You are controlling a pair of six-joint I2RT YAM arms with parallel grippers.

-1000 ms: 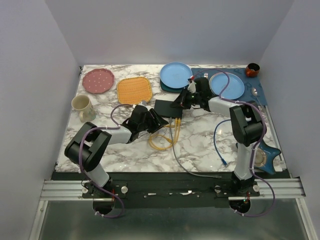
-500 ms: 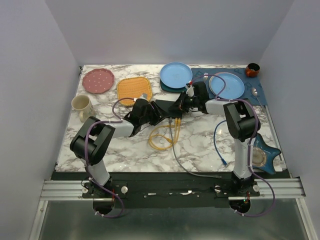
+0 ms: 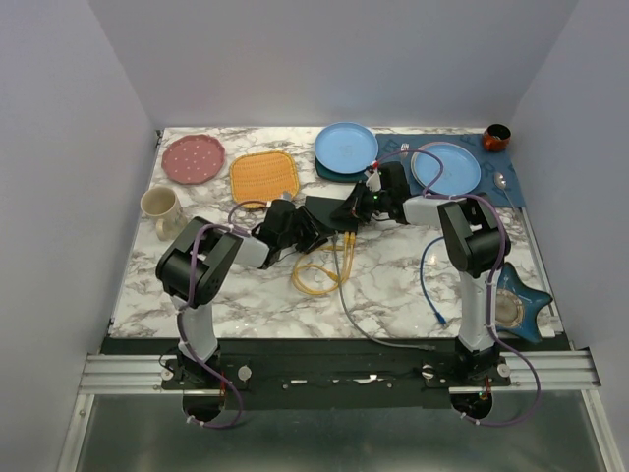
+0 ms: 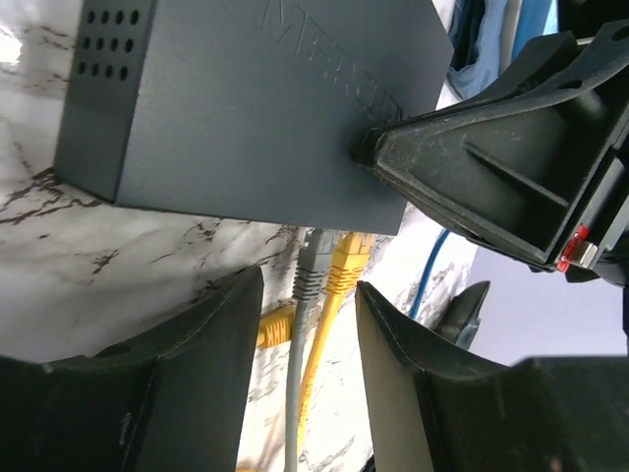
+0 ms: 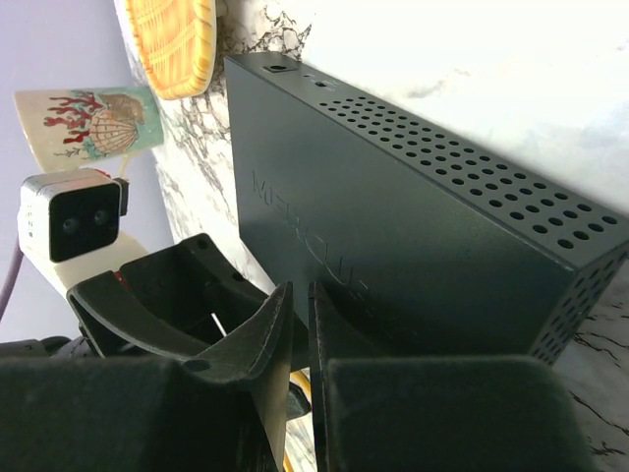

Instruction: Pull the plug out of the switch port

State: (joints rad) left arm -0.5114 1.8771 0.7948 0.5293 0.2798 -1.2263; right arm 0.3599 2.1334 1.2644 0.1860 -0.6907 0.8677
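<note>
Left end effector (image 4: 307, 287): fingers spread wide, gripping nothing. A grey plug (image 4: 309, 267) and a yellow plug (image 4: 347, 262) sit just ahead of the fingertips, in line with the gap. Both are seated in the edge of the switch (image 4: 236, 98) that faces it. The switch lies flat on the marble table (image 4: 59, 246).

Right end effector (image 5: 300, 295): fingers drawn to a narrow slit with nothing between. Its tips touch the switch's top face, near the plug edge.
</note>
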